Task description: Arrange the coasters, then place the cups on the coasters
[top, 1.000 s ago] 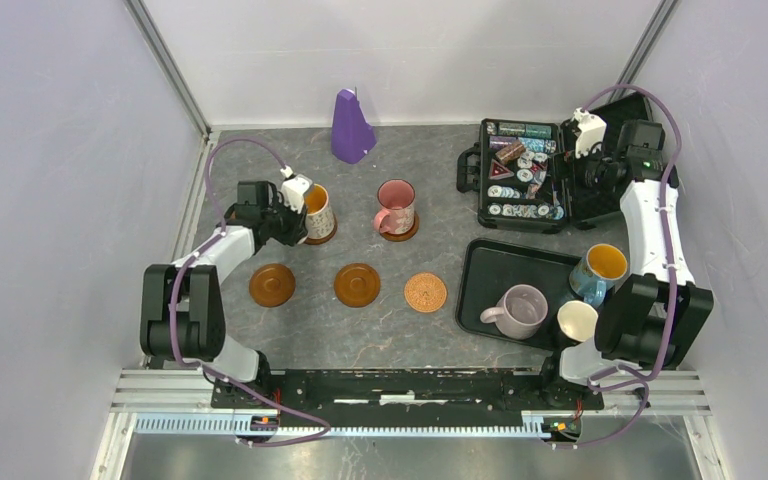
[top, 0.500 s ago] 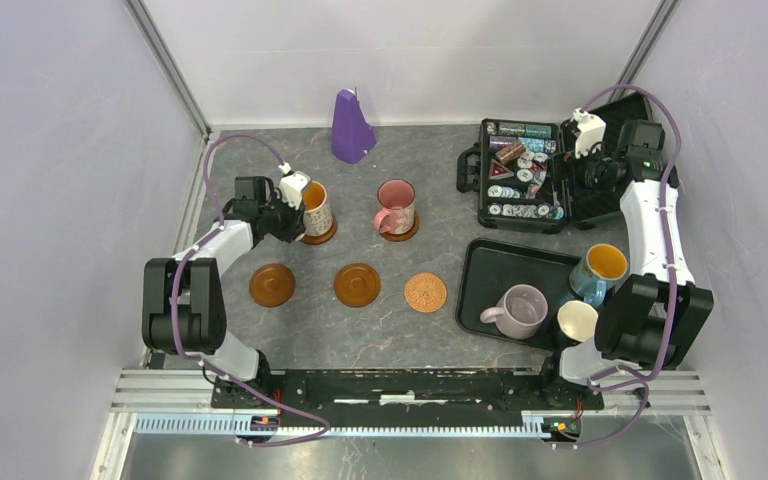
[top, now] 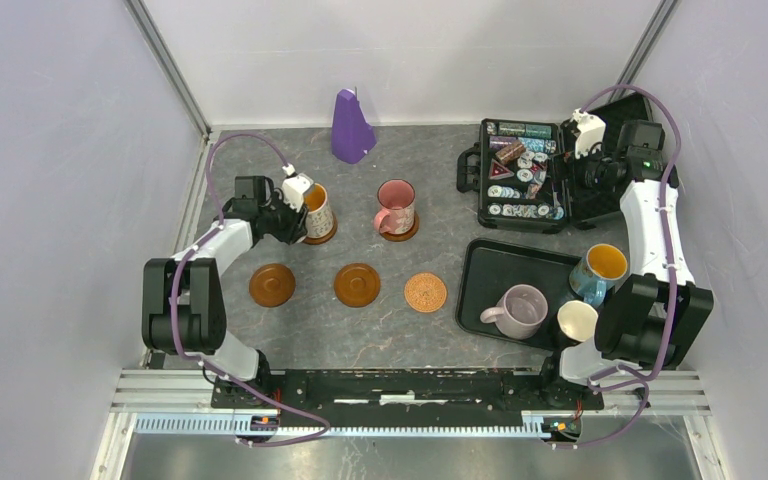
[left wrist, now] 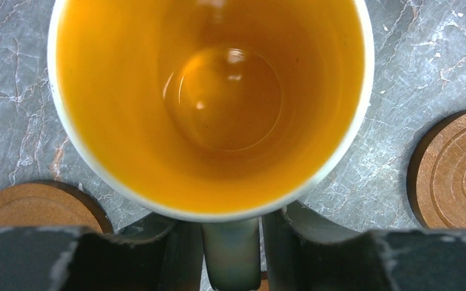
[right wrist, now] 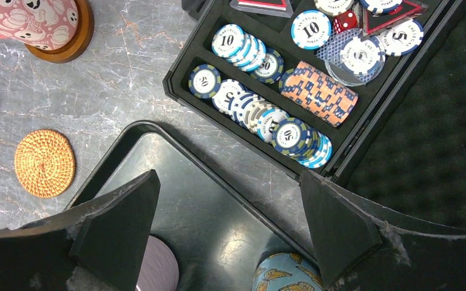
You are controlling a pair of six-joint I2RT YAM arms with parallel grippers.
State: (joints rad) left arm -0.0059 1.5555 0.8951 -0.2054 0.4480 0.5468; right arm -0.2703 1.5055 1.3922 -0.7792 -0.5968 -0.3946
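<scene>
The white cup with an orange inside (top: 317, 208) (left wrist: 212, 103) stands on a dark brown coaster (top: 322, 237) at the back left. My left gripper (top: 298, 212) (left wrist: 230, 257) straddles its handle, jaws slightly open with a thin gap beside the handle. The pink cup (top: 396, 205) (right wrist: 30, 21) sits on another brown coaster (top: 401, 233). Two bare brown coasters (top: 272, 285) (top: 357, 284) and the patterned orange one (top: 425, 292) (right wrist: 44, 163) form a front row. My right gripper (top: 592, 160) (right wrist: 227, 182) hangs open and empty above the open case of poker chips.
A black tray (top: 495, 262) holds a lilac cup (top: 518, 310), a blue cup (top: 600, 268) and a cream-inside cup (top: 577, 320). An open case of poker chips (top: 520, 175) lies at the back right. A purple cone (top: 351, 127) stands by the back wall.
My left gripper's jaws have loosened around the white cup's handle, and the wrist has shifted slightly. The cup stays on its coaster. The right arm has not moved.
</scene>
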